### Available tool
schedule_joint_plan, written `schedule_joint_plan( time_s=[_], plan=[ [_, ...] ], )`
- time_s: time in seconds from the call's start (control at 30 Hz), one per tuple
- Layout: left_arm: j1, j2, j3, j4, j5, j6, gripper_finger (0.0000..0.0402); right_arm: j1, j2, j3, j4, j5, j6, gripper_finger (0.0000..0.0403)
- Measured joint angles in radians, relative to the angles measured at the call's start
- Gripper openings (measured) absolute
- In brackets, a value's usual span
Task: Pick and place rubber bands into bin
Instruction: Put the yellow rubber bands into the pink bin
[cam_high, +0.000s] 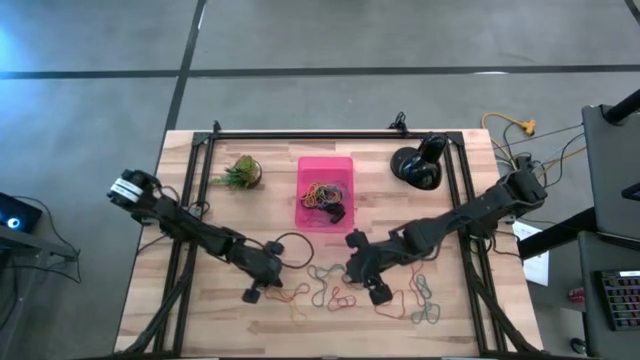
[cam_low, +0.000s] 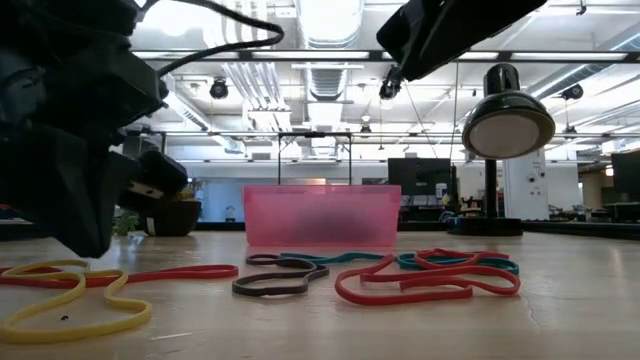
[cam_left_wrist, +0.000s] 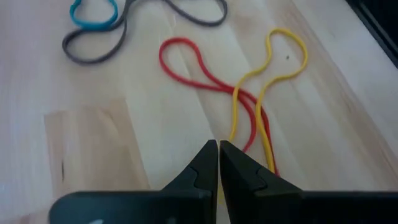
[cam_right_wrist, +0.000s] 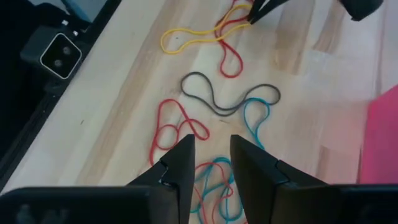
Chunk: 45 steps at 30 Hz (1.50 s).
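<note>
Loose rubber bands (cam_high: 335, 295) lie flat along the near half of the wooden table, and more sit inside the pink bin (cam_high: 325, 165), which stands at the middle of the far side. My left gripper (cam_left_wrist: 217, 146) is shut and low over the table, its tips beside a crossed yellow band (cam_left_wrist: 280, 56) and red band (cam_left_wrist: 186, 62). My right gripper (cam_right_wrist: 211, 146) is open and held above the table over a tangle of red and blue bands (cam_right_wrist: 214, 177). A grey band (cam_right_wrist: 217, 99) lies beyond that tangle. My left gripper comes slanting down with shut tips next to where the yellow band (cam_left_wrist: 234, 127) and the red band (cam_left_wrist: 252, 134) cross. Both bands run on under one finger (cam_left_wrist: 249, 171). I cannot tell whether the tips touch them. Both bands lie flat on the table.
A small green plant (cam_high: 240, 172) stands to the left of the bin, and a round black object (cam_high: 418, 165) to its right. Black frame rails (cam_high: 300, 133) run along the table's far edge and sides. Bare wood lies between the bin and the bands.
</note>
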Motion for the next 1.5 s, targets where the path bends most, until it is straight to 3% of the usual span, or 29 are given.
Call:
schedule_joint_plan(
  time_s=[0.47,0.9,1.5],
  plan=[
    [0.001,-0.009,0.057,-0.134,0.006,0.026,0.0002,0.034,0.002,-0.023,0.007,0.049,0.020,0.0068],
    [0.001,-0.011,0.095,-0.235,0.012,0.025,0.0089,0.037,0.002,-0.047,0.011,0.049,0.046,0.0064],
    [0.001,0.019,0.097,-0.224,-0.009,0.000,0.0093,0.039,0.002,-0.048,0.022,0.049,0.061,0.0063]
  ],
)
